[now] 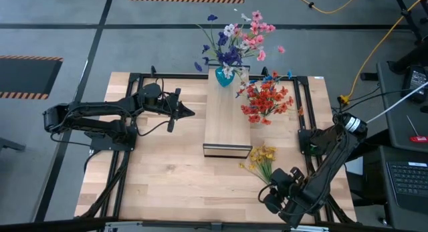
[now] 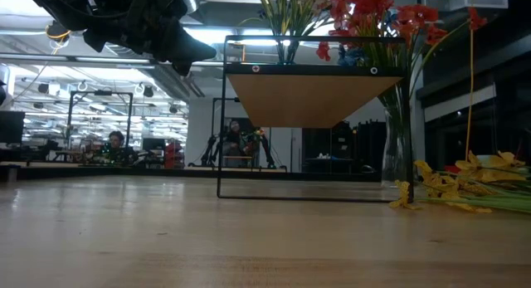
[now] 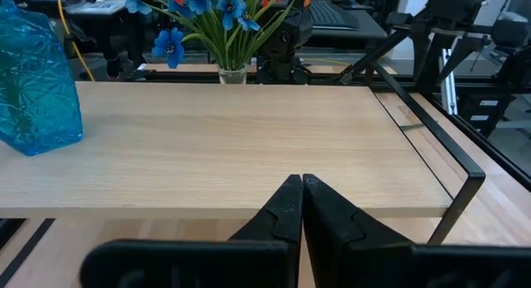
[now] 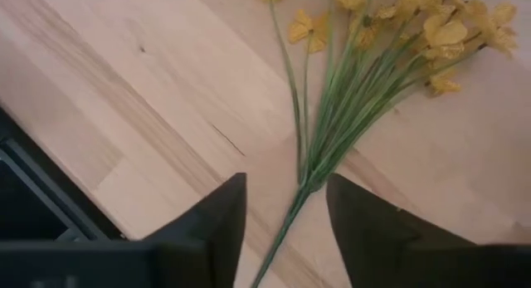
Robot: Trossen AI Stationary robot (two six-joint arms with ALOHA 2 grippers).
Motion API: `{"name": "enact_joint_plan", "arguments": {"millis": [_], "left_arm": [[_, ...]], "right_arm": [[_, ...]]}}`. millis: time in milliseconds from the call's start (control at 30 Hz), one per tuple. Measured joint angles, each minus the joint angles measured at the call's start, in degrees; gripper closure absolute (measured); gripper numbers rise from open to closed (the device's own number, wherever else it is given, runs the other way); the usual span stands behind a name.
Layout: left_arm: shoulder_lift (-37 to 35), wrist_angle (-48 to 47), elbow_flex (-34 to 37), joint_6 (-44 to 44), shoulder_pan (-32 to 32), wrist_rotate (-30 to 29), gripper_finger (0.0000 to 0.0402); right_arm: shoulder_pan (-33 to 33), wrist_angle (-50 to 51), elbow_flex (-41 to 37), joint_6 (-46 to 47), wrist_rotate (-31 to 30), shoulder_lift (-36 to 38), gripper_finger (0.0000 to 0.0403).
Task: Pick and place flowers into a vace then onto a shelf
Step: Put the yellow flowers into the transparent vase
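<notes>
A yellow sprig of flowers (image 1: 262, 157) lies flat on the tabletop to the right of the shelf (image 1: 226, 122). My right gripper (image 4: 286, 230) hangs open over the sprig's stem end, pointing steeply down. One finger stands on either side of the green stems (image 4: 292, 209), and neither touches them. A blue vase (image 1: 225, 76) with blue, pink and white flowers stands on the shelf's far end. My left gripper (image 1: 186, 112) is shut and holds nothing, hovering level just left of the shelf.
A clear vase (image 2: 398, 147) holding red flowers (image 1: 267, 100) stands on the table right of the shelf's far end, close behind the yellow sprig. Black frame rails run along the table's left and right sides. Bare wood lies in front of the shelf.
</notes>
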State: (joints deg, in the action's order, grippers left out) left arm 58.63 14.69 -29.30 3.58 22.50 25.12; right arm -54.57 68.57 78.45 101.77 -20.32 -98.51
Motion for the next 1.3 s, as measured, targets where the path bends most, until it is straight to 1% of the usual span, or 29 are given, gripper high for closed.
{"name": "enact_joint_plan", "arguments": {"millis": [133,233,367,633,900,1033,1300], "left_arm": [[0.0,0.0,0.0,0.0,0.0,0.0,0.0394],[0.0,0.0,0.0,0.1,0.0,0.0,0.0394],[0.0,0.0,0.0,0.1,0.0,0.0,0.0397],[0.0,0.0,0.0,0.1,0.0,0.0,0.0394],[0.0,-0.1,0.0,0.1,0.0,0.0,0.0396],[0.0,-0.1,0.0,0.1,0.0,0.0,0.0393],[0.0,-0.3,0.0,0.1,0.0,0.0,0.0397]], "right_arm": [[0.0,0.0,0.0,-0.1,0.0,0.0,0.0211],[0.0,0.0,0.0,-0.1,0.0,0.0,0.0202],[0.0,0.0,0.0,0.8,-0.2,-0.8,0.0201],[0.0,-0.2,-0.1,1.9,-0.2,-6.1,0.0201],[0.0,0.1,-0.1,7.6,-0.2,-10.5,0.0201],[0.0,0.2,-0.1,8.9,-0.2,-12.4,0.0201],[0.1,1.2,-0.1,11.9,-0.1,-14.1,0.0201]]}}
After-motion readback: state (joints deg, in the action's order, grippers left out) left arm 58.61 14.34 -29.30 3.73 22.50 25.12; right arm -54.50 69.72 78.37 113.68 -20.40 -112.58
